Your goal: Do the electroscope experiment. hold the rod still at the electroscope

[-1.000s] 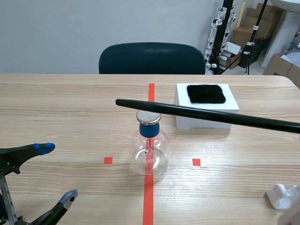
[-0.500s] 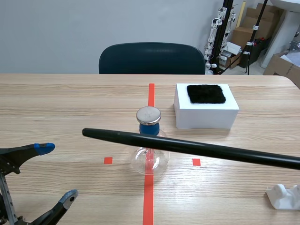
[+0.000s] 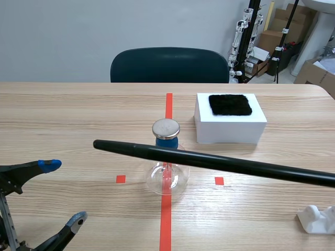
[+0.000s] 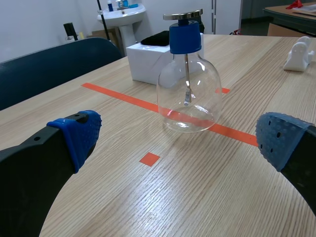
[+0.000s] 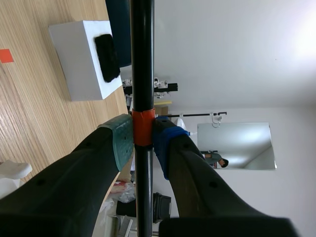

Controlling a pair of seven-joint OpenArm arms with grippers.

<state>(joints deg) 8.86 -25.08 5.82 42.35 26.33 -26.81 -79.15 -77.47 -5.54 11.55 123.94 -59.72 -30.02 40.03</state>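
Your right gripper (image 5: 142,140) clamps the black rod (image 3: 220,163), which crosses the near side of the electroscope (image 3: 167,180) at its neck; contact unclear. Your left gripper (image 4: 177,140) rests spread wide, near the electroscope.

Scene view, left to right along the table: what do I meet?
Left gripper → electroscope → white box with the black pad → small white object. The rod spans most of the width, so it is left out.
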